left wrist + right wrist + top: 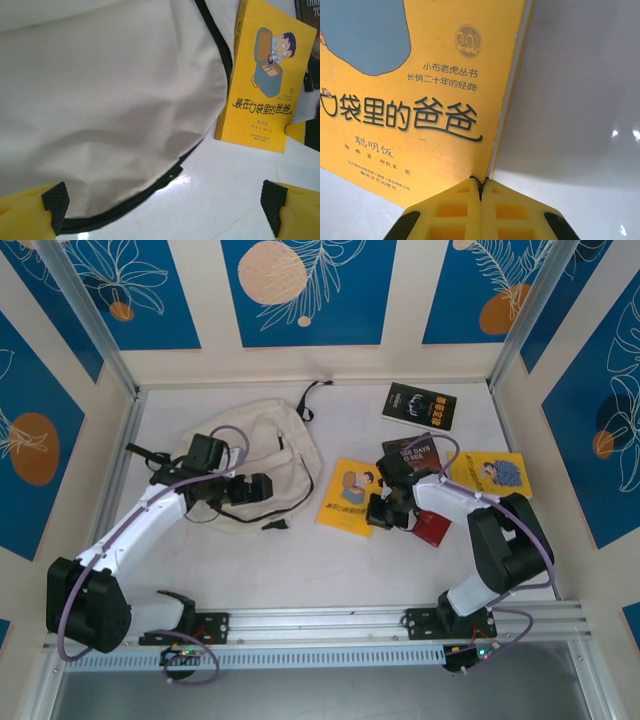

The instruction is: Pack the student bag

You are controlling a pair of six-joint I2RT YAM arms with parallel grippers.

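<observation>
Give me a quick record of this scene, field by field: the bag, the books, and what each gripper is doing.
student bag: lying flat, left of the books
yellow book: lying just right of the bag
other books: black book, dark book, red book, second yellow book
left gripper: open, over the bag's edge
right gripper: shut, tips at the yellow book's corner; pinch unconfirmed
</observation>
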